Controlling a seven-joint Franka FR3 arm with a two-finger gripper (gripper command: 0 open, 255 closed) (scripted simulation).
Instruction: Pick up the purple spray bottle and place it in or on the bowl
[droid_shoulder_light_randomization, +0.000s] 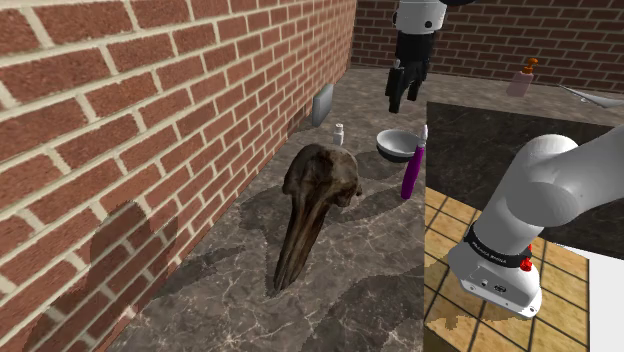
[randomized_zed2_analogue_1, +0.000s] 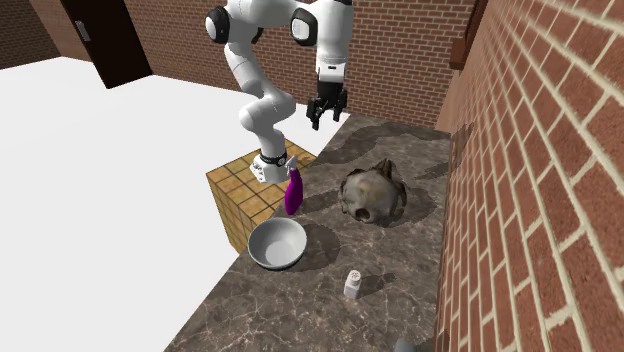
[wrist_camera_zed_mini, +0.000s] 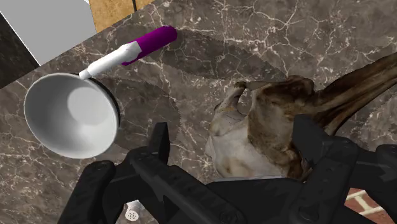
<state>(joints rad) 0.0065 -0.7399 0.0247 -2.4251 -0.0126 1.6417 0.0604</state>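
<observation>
1. Writing: a thin line of pale lettering runs round the dark band at the foot of the arm (droid_shoulder_light_randomization: 555, 180) in the shoulder view, too small to read.
2. Task's things, counted: one purple spray bottle (droid_shoulder_light_randomization: 412, 172) (randomized_zed2_analogue_1: 293, 193) (wrist_camera_zed_mini: 147, 43) and one grey bowl (droid_shoulder_light_randomization: 399, 143) (randomized_zed2_analogue_1: 277, 244) (wrist_camera_zed_mini: 67, 118).
3. The purple spray bottle stands upright at the edge of the dark marble table (droid_shoulder_light_randomization: 330, 300) (randomized_zed2_analogue_1: 320, 320), just beside the bowl and next to the tiled wooden stand (randomized_zed2_analogue_1: 240, 190). It has a white spray head on top (in the wrist view the head reaches the bowl's rim, though I cannot tell whether they touch).
4. Other things, one of each: a brown long-beaked skull (droid_shoulder_light_randomization: 315, 195) (randomized_zed2_analogue_1: 371, 193) (wrist_camera_zed_mini: 273, 127) in the middle of the table, a small white shaker (droid_shoulder_light_randomization: 339, 132) (randomized_zed2_analogue_1: 353, 283) near the bowl, a grey slab (droid_shoulder_light_randomization: 322, 103) leaning on the brick wall (droid_shoulder_light_randomization: 150, 120), and a pinkish bottle (droid_shoulder_light_randomization: 522, 78) far off.
5. One gripper (droid_shoulder_light_randomization: 405, 88) (randomized_zed2_analogue_1: 325, 113) (wrist_camera_zed_mini: 235, 137) hangs in the air above the table, well apart from the purple spray bottle. Its two black fingers (wrist_camera_zed_mini: 159, 141) are spread wide and grasp nothing.
</observation>
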